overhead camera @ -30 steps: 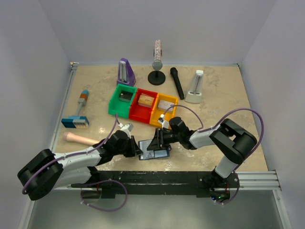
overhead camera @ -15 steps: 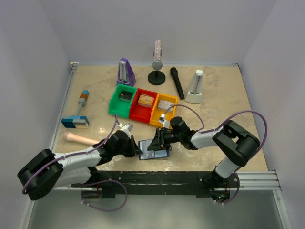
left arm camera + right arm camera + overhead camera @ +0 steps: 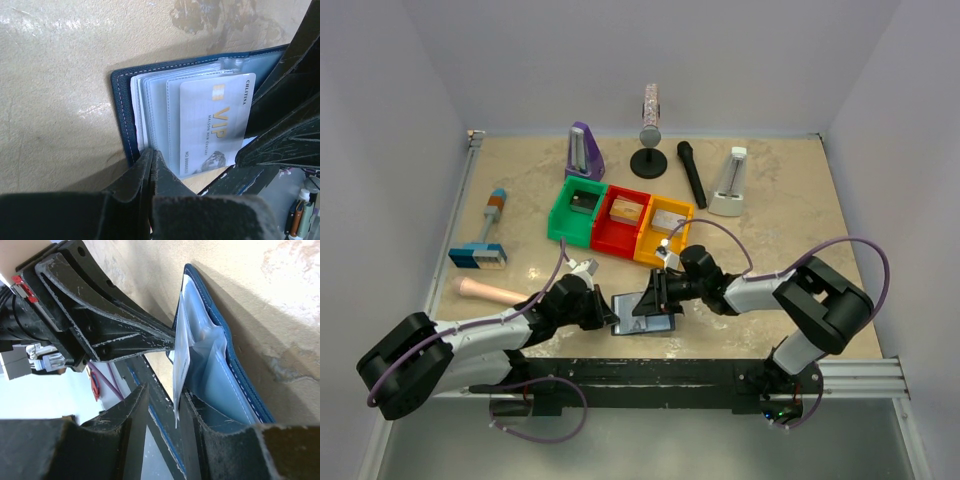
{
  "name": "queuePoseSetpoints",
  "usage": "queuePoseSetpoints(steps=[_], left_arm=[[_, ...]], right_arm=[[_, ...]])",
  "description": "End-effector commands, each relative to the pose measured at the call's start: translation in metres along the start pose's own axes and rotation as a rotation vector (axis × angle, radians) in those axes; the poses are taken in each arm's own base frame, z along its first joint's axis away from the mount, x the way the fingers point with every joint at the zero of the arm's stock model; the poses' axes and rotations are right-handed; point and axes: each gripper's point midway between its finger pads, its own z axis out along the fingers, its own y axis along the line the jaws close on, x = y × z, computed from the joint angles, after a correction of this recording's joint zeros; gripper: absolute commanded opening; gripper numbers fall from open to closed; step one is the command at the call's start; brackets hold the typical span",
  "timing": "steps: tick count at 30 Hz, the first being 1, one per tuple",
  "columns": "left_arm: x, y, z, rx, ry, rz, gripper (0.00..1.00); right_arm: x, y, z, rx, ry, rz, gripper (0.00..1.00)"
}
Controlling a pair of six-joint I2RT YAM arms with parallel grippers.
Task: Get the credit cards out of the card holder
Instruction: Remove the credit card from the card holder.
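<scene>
The navy card holder [image 3: 652,323] lies open near the table's front edge, between both grippers. In the left wrist view its cover [image 3: 122,112] frames clear sleeves, and a pale grey credit card [image 3: 212,125] marked VIP sticks partly out. My left gripper [image 3: 151,155] is shut, its tips at the sleeves' near edge; whether a sleeve is nipped I cannot tell. My right gripper [image 3: 166,390] stands open around that card's edge [image 3: 178,375], which lies close to one finger [image 3: 200,412]. No other card shows.
Green [image 3: 576,208], red [image 3: 622,218] and yellow [image 3: 663,225] bins stand just behind the wallet. Farther back are two metronomes [image 3: 584,152] [image 3: 731,182], a microphone [image 3: 692,172] and a stand [image 3: 649,140]. A blue-white block [image 3: 477,256] and a pink cylinder [image 3: 490,291] lie left.
My left gripper has closed at the wallet's edge. The right arm's elbow has drifted a little to the right; its gripper stays at the card.
</scene>
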Motion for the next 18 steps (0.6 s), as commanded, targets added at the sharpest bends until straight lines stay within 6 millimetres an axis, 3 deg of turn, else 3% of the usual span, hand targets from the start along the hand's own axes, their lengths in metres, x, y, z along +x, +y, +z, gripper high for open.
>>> queuePoseSetpoints(steps=[1, 18], left_arm=[[0.0181, 0.0417, -0.0009, -0.146, 0.038, 0.0, 0.0], [0.0199, 0.0451, -0.0004, -0.155, 0.041, -0.002, 0.0]], right_arm=[[-0.004, 0.0068, -0.0057, -0.026, -0.02, -0.037, 0.34], [-0.0079, 0.002, -0.0132, -0.015, -0.041, -0.032, 0.3]])
